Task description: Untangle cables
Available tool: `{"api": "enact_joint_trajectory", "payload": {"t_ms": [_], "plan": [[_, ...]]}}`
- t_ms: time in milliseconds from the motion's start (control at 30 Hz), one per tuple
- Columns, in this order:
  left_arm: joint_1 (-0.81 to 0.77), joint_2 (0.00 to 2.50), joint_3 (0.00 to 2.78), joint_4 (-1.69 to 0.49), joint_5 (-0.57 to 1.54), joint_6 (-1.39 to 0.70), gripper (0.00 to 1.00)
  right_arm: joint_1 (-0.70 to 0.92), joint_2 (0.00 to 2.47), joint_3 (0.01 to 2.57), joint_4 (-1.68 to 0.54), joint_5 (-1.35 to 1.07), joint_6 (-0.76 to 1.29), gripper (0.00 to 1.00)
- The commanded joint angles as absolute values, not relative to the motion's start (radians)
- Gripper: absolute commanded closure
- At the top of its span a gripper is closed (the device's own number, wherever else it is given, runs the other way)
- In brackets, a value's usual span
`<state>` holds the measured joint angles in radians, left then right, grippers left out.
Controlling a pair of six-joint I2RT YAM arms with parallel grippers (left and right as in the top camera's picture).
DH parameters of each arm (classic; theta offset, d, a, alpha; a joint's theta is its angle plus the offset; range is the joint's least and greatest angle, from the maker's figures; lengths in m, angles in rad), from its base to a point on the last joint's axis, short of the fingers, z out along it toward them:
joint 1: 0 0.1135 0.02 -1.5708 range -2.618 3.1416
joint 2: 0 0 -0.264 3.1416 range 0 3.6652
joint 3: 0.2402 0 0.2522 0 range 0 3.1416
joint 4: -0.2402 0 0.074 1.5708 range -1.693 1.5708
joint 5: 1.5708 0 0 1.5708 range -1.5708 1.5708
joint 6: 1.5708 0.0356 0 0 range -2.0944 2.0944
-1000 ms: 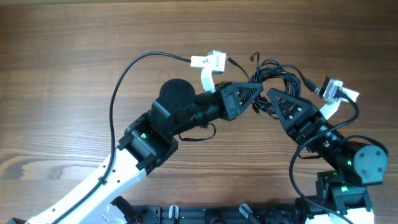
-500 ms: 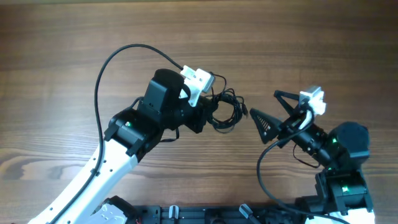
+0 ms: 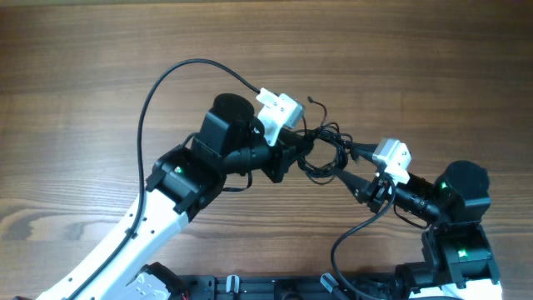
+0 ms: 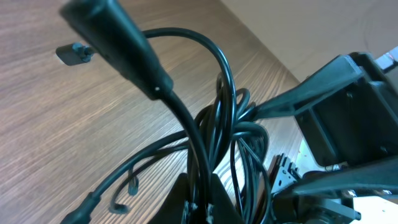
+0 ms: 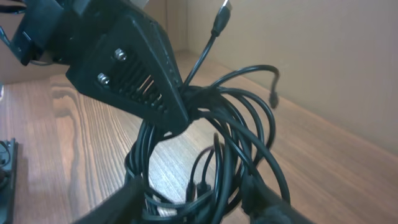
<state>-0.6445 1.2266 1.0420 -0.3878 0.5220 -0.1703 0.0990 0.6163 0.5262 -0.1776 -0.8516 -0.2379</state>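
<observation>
This looks like a robotics lab bench rather than a home or shop. A plain wood-grain table (image 3: 83,67) fills the overhead view. A black mounting rail (image 3: 275,287) runs along its 6 o'clock edge. One white-and-black robot arm (image 3: 166,208) reaches in from 7 o'clock, a second arm (image 3: 458,208) from 5 o'clock. Each carries a white camera mount (image 3: 279,108) and green status lights (image 3: 176,171). The right wrist view shows a bare beige wall (image 5: 348,50) behind.

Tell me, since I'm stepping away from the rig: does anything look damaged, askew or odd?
Nothing looks damaged or spilled. The cables are a tangled bundle pinched in the left hand, with loops passing through the open right hand; several plug ends stick out.
</observation>
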Motion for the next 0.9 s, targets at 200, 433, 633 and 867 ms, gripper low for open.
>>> {"api": "enact_joint_trajectory", "payload": {"t_ms": [200,433,633,867], "plan": [[-0.669,1.221,1.047,-0.342,0.500,-0.240,0.96,0.098,0.612,0.532,-0.173,-0.832,-0.262,0.96],[-0.669,1.221,1.047,-0.258,0.516,-0.296,0.96,0.098,0.612,0.532,-0.199,-0.832,-0.262,0.59],[-0.669,1.221,1.047,-0.250,0.516,-0.305,0.96,0.098,0.612,0.532,-0.199,-0.832,-0.262,0.96],[-0.670,1.221,1.047,-0.128,0.602,-0.348,0.96,0.098,0.612,0.532,-0.204,-0.833,-0.261,0.62]]}}
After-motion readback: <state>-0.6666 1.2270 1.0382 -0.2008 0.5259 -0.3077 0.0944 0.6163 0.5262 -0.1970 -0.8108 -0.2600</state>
